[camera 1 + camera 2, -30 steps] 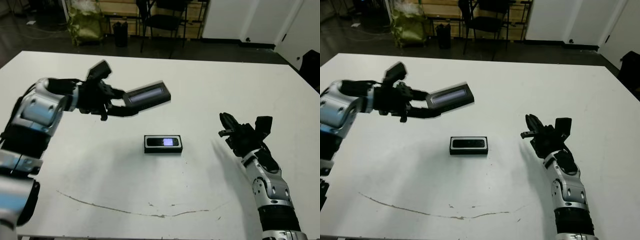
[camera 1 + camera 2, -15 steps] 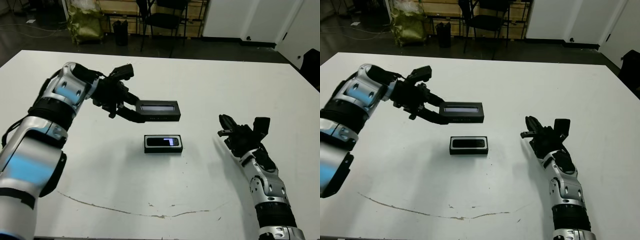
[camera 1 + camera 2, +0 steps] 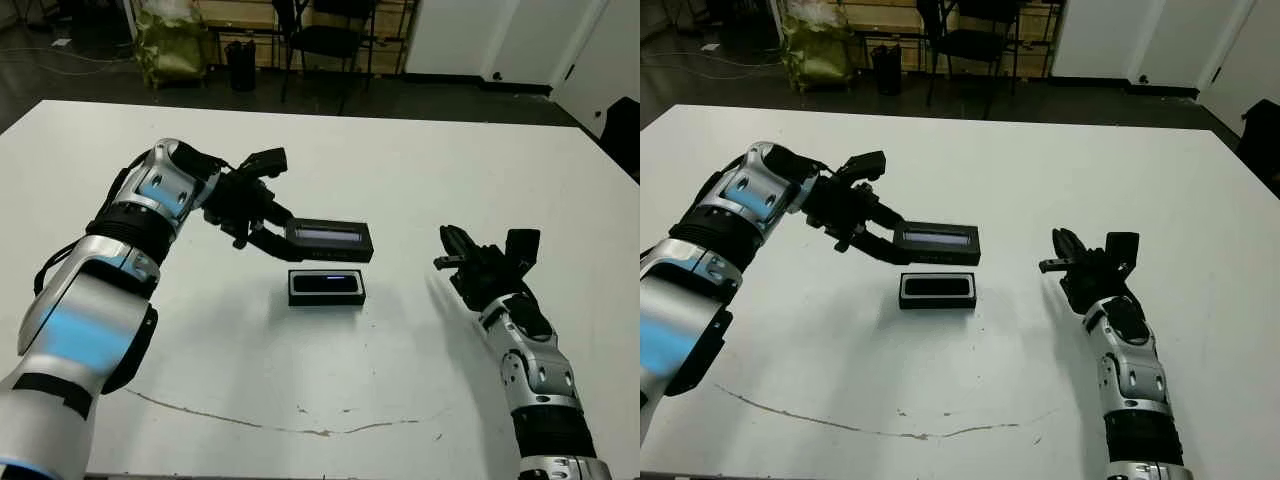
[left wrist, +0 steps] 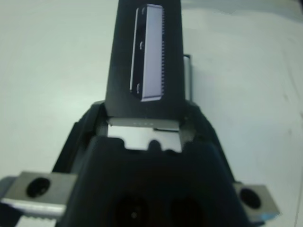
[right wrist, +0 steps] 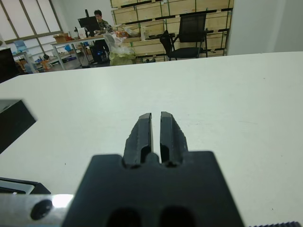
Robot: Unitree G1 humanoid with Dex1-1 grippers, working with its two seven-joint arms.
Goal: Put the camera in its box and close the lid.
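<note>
Just above the box (image 3: 326,286), where the camera (image 3: 325,283) already lies, the lid (image 3: 329,240) is held level in the left claw (image 3: 270,234), having been swung in from higher up; only lowering seems left. Its pale strip is shown close only by the left wrist view. The right claw (image 5: 156,134), pressed together and empty, is kept well apart over the counter (image 3: 420,190).

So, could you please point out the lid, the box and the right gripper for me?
lid (image 3: 330,233), left eye view, its pale strip.
box (image 3: 326,297), left eye view, its near wall.
right gripper (image 3: 1056,247), right eye view, between its fingertips.
</note>
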